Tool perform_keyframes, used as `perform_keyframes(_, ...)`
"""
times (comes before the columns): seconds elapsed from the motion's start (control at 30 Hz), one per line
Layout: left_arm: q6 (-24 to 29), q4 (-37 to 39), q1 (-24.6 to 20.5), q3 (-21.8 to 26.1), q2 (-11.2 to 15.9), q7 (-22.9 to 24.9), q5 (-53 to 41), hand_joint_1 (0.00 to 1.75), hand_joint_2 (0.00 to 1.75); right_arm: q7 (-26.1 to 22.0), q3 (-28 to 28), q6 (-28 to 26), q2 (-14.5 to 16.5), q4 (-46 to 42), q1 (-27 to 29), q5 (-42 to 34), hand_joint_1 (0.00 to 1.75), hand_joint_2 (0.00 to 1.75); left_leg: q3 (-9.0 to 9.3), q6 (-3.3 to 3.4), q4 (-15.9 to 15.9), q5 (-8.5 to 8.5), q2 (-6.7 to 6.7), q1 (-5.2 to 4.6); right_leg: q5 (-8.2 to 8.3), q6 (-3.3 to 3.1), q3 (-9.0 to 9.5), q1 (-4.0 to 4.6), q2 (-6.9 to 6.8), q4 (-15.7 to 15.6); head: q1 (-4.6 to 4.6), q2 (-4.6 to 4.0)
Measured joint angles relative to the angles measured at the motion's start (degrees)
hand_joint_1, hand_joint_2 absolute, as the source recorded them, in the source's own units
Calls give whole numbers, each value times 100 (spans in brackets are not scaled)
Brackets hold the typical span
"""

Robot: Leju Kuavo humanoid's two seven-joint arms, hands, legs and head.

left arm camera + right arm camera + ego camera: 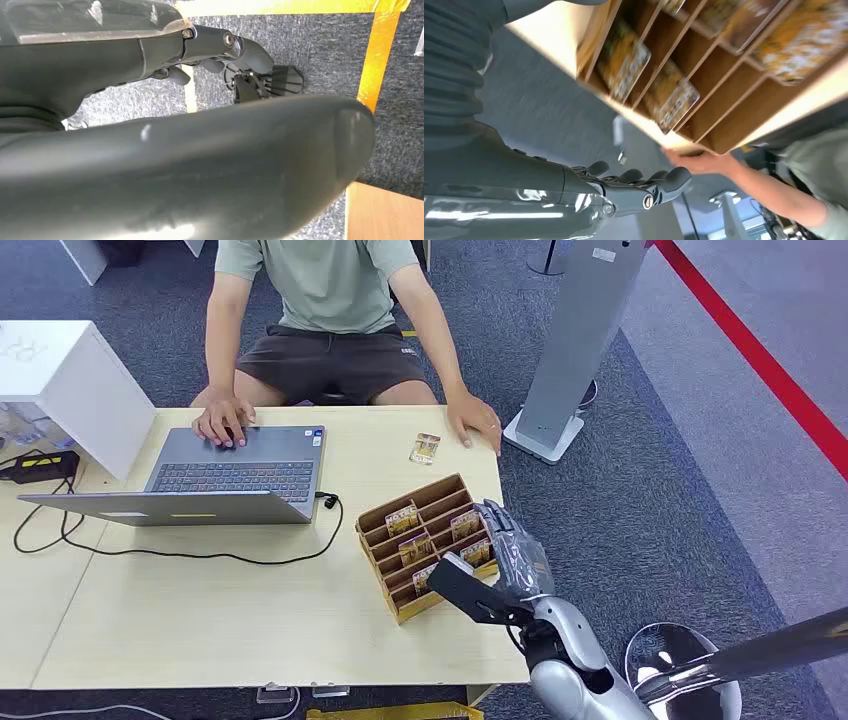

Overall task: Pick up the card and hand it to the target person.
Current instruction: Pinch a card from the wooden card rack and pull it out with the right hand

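A wooden card rack (420, 492) stands near the table's right edge and holds several yellow-patterned cards (402, 519). One loose card (425, 448) lies flat on the table beyond it, close to the person's hand (475, 423). My right hand (512, 545) hovers at the rack's right side, fingers stretched out and holding nothing. The right wrist view shows its fingers (639, 182) bare beside the rack (744, 112), with cards (624, 57) standing in the slots. My left hand (220, 47) hangs over carpet with nothing in it.
A seated person (330, 300) faces me across the table (200, 610), one hand on an open laptop (220, 480). A black cable (200, 555) loops in front of the laptop. A white box (70, 380) stands at far left, a grey stand (575, 350) on the floor at right.
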Motion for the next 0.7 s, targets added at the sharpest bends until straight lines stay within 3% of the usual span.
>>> perform_keyframes(0.13, 0, 1, -17, -53, 0, 0, 39, 0, 0, 255, 196, 438, 3, 90, -643, 572, 23, 175, 0, -1, 0, 4, 0, 0, 1, 1, 0, 0, -2, 0, -1, 0)
perform_keyframes(0.27, 3, 2, -23, -102, 0, 31, 106, 0, 0, 422, 542, 890, 78, 316, -1366, 918, 96, 175, -1, -2, 0, 7, -1, 0, 1, 1, -1, 0, -5, 1, -7, 0)
perform_keyframes(0.37, 10, 3, -26, -110, 0, 58, 126, 0, 0, 453, 788, 1069, 155, 524, -1719, 979, 118, 175, -4, -2, 0, 7, -2, 0, 1, 2, -2, 1, -5, 2, -10, 0)
perform_keyframes(0.57, 15, 4, -28, -111, -1, 99, 170, 0, 0, 468, 1169, 1205, 277, 891, -2077, 956, 121, 175, -7, -2, 0, 6, -4, 0, 1, 2, -3, 0, -7, 2, -1, 0)
perform_keyframes(0.7, 13, 4, -28, -111, -2, 72, 183, 0, 0, 528, 1359, 1211, 308, 1065, -2135, 878, 111, 175, -6, -2, 0, 6, -4, 0, 1, 2, -4, 0, -8, 1, 3, 0)
